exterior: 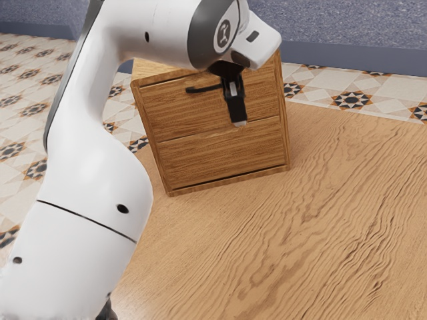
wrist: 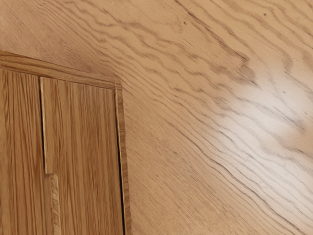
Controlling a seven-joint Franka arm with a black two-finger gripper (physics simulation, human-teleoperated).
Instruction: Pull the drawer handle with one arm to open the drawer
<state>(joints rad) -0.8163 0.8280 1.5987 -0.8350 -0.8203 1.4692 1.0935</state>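
Wood grain runs across the one broad table (exterior: 320,227), which ends at a patterned tile floor (exterior: 27,87) with a dark wall (exterior: 347,27) on the far side. One wooden cabinet (exterior: 280,113) stands toward the far edge of the table, its front turned to the near side and slightly to the exterior view's right. That front carries two drawers, stacked: the upper drawer (exterior: 173,110) and the lower drawer (exterior: 223,152). One black drawer handle (exterior: 202,87) lies level across the upper drawer, near its top edge. The single white arm (exterior: 93,187) rises from the near left corner and bends over the cabinet, and its black gripper (exterior: 238,120) hangs pointing down in front of the upper drawer, at the handle's right end and reaching almost to the seam between the two drawers. Seen edge-on from this side, I cannot tell whether the gripper is released or clenched, nor whether it touches the handle. The upper drawer looks roughly flush with the lower one, though the angle is poor. From the wrist, a corner of the cabinet (wrist: 83,161) with its seams sits against bare table (wrist: 220,122)
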